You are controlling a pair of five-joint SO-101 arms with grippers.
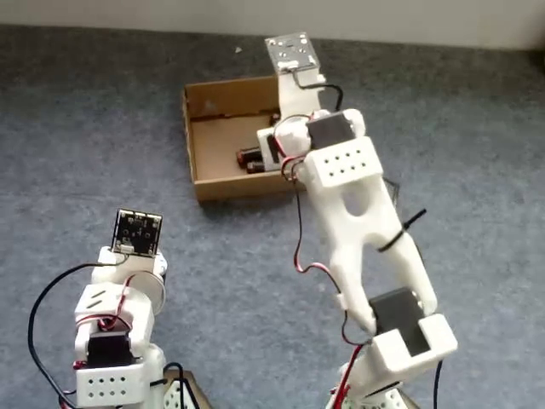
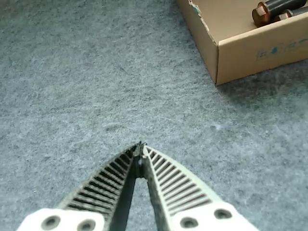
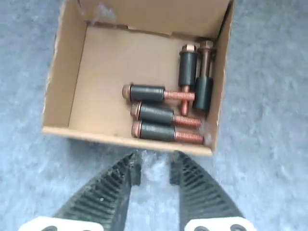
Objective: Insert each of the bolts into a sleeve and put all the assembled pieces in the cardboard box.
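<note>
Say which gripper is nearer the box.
Right. The right gripper hangs beside the box, at one wall; the left gripper sits well away over the carpet.

Cardboard box (image 3: 65,86) plain tan; faint blue marking on outer wall. Bolts (image 3: 185,136) copper-orange, threads finely banded. Sleeves (image 3: 154,131) matt black. Carpet (image 2: 96,72) mottled blue-grey, pale flecks. Right arm (image 1: 366,221) and left arm (image 1: 111,379) white; motors (image 1: 328,129) black; wires (image 1: 299,243) red and black. Left gripper (image 2: 140,149) pale grey-green ribs over dark slots, white mounts. Right gripper (image 3: 155,161) dark grey, same ribbed pattern, white mounts.
</note>
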